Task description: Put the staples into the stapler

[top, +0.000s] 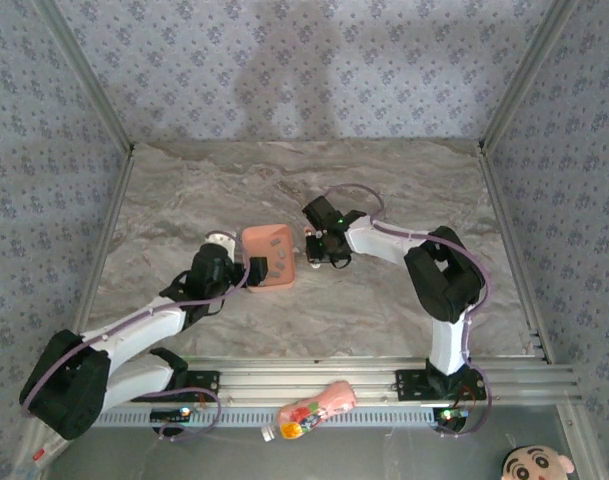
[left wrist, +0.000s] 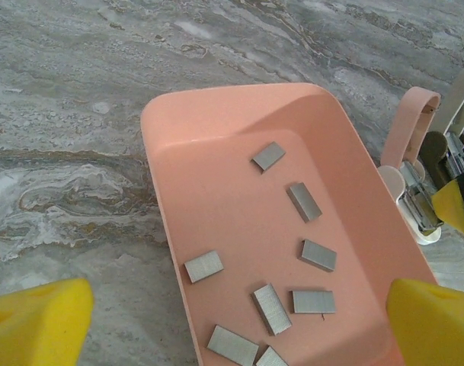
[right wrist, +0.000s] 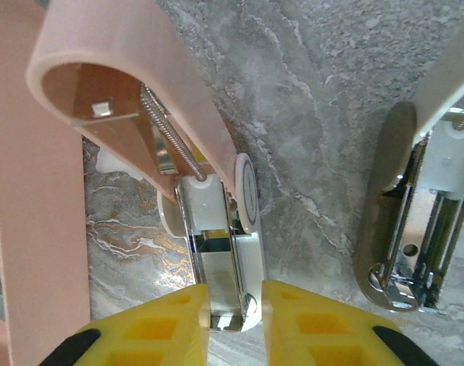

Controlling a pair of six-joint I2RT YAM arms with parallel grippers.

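Right jaws across stapler [right wrist: 220, 263], lid [right wrist: 187, 114] upraised

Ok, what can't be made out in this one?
Left wrist: lowest staples run off the bottom edge, so no full count.
Right wrist: whether the stapler is loaded; glare, and the right gripper covers its channel's sides.
Top external: staples in the pink tray too small.

The staples [left wrist: 318, 255] are matt brushed metal, the tray [left wrist: 216, 191] smooth matt plastic, the stapler [right wrist: 209, 210] glossy chrome and pale plastic, the bench [left wrist: 64, 91] marbled stone-look.
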